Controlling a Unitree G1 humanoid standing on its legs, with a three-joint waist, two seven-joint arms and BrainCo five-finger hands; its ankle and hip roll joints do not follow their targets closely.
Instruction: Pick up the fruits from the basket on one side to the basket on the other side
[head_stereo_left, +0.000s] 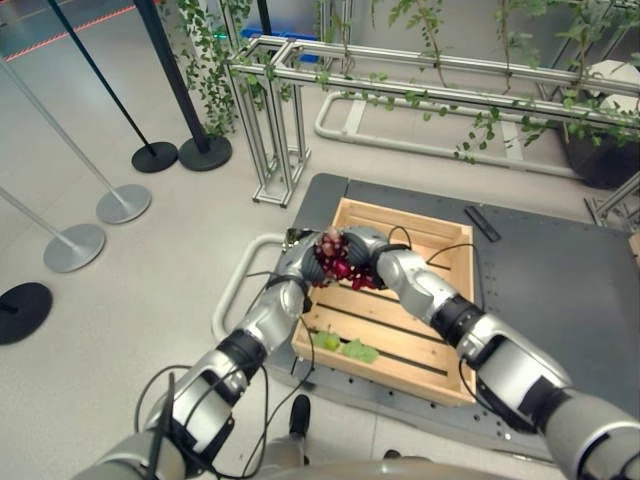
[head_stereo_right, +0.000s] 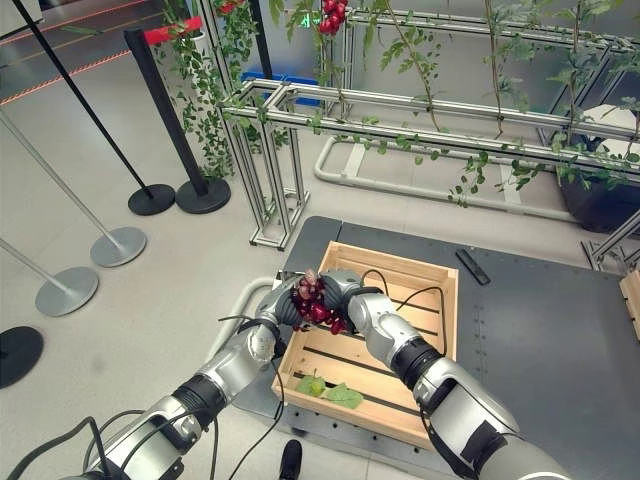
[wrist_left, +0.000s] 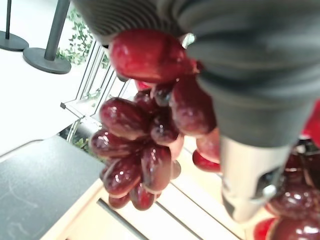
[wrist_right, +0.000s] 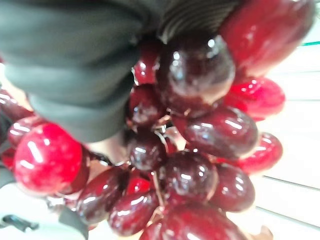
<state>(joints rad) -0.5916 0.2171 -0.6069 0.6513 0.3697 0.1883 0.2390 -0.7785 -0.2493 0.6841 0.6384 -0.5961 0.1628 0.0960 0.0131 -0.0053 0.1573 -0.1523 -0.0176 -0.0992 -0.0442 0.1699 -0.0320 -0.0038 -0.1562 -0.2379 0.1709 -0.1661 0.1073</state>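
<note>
fruit: I see a bunch of red grapes (head_stereo_right: 315, 298) held up between both hands, above the far-left corner of the wooden crate (head_stereo_left: 425, 370), clear of its slats.
left hand: left hand (head_stereo_left: 312, 262) is on the left side of the bunch; I read its fingers as spread open at the grapes, with the dark cover right against the top berries in its wrist view.
right hand: right hand (head_stereo_left: 361, 250) is pressed on from the right, fingers wrapped round the bunch.
crate: sits on the dark platform (head_stereo_left: 560, 270); two green leaves (head_stereo_left: 345, 347) lie at its near-left end.
orientation: long axis roughly vertical, bunch hanging berries-down in the left wrist view (wrist_left: 142, 150); I can't make out the stem end, the hands cover it.
handling: my guess is light, lumpy, soft; smooth glossy skins, so likely slippery. Berries may pop off or crush under a hard squeeze.
where to hold: best at the top by the stem or cupped from below; side-squeezing is riskier.
target: I can't tell where the other basket is.
</note>
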